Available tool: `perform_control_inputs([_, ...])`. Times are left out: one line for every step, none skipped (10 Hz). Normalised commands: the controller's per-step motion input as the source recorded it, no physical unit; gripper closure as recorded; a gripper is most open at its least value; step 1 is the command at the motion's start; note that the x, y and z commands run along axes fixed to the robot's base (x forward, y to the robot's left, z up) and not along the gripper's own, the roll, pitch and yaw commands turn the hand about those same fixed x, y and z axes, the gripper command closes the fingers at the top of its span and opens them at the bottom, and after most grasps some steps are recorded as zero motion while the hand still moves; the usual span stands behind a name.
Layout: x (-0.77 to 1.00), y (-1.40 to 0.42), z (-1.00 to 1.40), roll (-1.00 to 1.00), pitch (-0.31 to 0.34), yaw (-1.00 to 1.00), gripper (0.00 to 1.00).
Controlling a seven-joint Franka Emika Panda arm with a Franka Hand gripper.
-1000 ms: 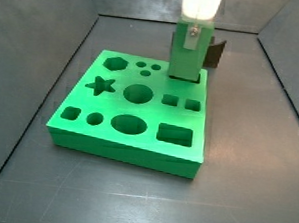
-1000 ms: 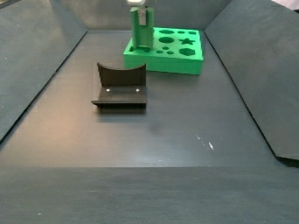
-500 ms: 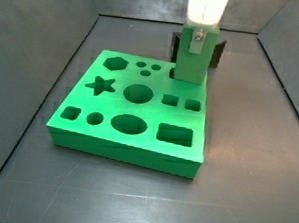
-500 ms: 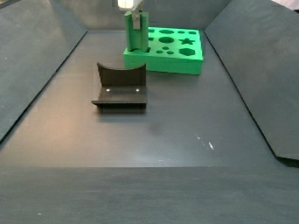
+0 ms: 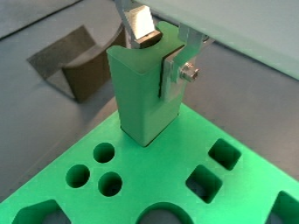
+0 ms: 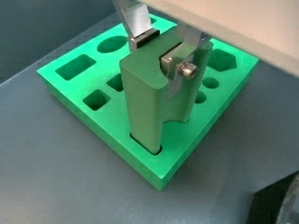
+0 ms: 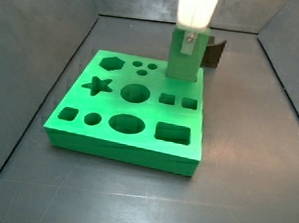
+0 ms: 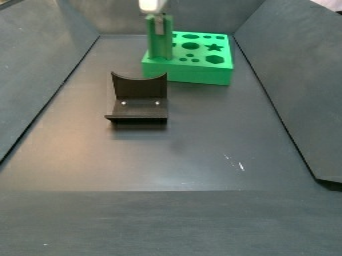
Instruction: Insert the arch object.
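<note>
The arch object [image 5: 140, 92] is a tall pale green bar with a rounded groove down one side. It stands upright in my gripper [image 5: 160, 52], which is shut on its top end. One finger [image 5: 142, 33] sits in the groove and the other presses the opposite face. Both wrist views show this grip [image 6: 162, 52]. The bar's lower end meets the bright green board [image 5: 158, 166] at a cutout near one corner; how deep it sits cannot be told. In both side views the bar [image 7: 183, 57] [image 8: 155, 45] stands at the board's edge [image 7: 123, 131], under the gripper [image 7: 191, 25].
The dark fixture [image 8: 138, 100], with a curved top edge, stands on the floor beside the board [image 8: 214, 70]. It also shows in a wrist view [image 5: 76, 70] and behind the bar [image 7: 215, 55]. Grey walls enclose the floor on three sides.
The gripper and bar have shifted slightly sideways over the board's corner, and the bar's top now sits a little lower. The grip is unchanged.
</note>
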Motion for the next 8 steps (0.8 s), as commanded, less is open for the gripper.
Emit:
perform_control_inputs([0.06, -0.02, -0.27, 0.00, 0.000, 0.00, 1.00])
perform_control_inputs([0.39, -0.02, -0.63, 0.04, 0.000, -0.02, 1.00])
perform_control_inputs([0.30, -0.01, -1.00, 0.11, -0.050, -0.05, 1.00])
perform_control_inputs([0.20, -0.01, -0.98, 0.15, -0.044, 0.00, 1.00])
perform_control_inputs([0.03, -0.08, -0.87, 0.19, -0.094, 0.15, 1.00])
perform_control_inputs([0.00, -0.01, -0.42, 0.03, -0.089, 0.10, 1.00])
perform_control_inputs([0.00, 0.00, 0.00, -0.01, 0.000, 0.00, 1.00])
perform_control_inputs([0.00, 0.00, 0.00, 0.00, 0.000, 0.00, 1.00])
